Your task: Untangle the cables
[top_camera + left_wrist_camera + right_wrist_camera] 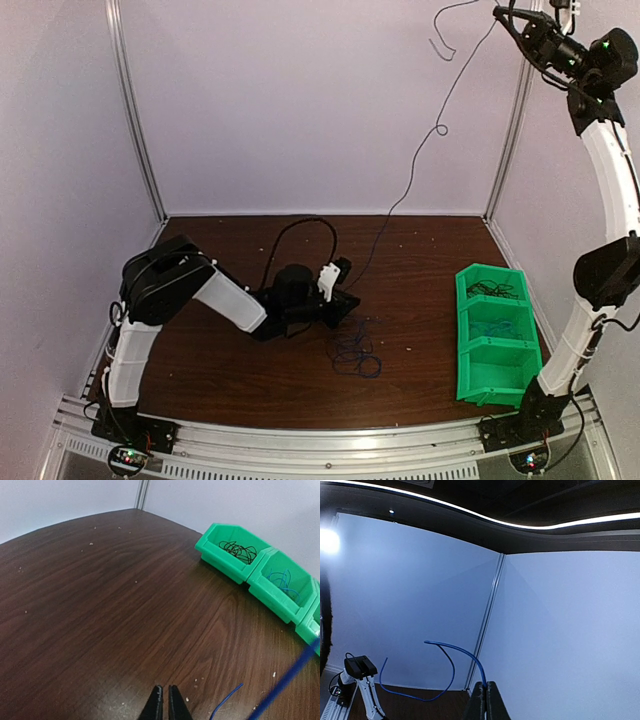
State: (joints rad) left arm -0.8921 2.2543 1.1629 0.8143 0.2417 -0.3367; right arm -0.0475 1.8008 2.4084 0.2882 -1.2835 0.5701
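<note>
A small tangle of blue and black cables (355, 350) lies on the dark wooden table, just right of my left gripper (340, 288). From beside that gripper one thin cable (420, 160) rises steeply to my right gripper (503, 14), held high at the top right. In the right wrist view the right gripper (485, 684) is shut on this blue cable (455, 652), which arcs away from the tips. My left gripper (165, 687) sits low over the table, jaws nearly together, nothing visible between the tips. A blurred blue cable (292, 672) slants past its right side, and a short blue end (225, 700) lies near it.
A green three-compartment bin (462, 340) stands at the right edge of the table. In the left wrist view one compartment (235, 562) holds black wires (239, 551) and its neighbour holds blue wires (282, 580). White walls and metal posts enclose the table.
</note>
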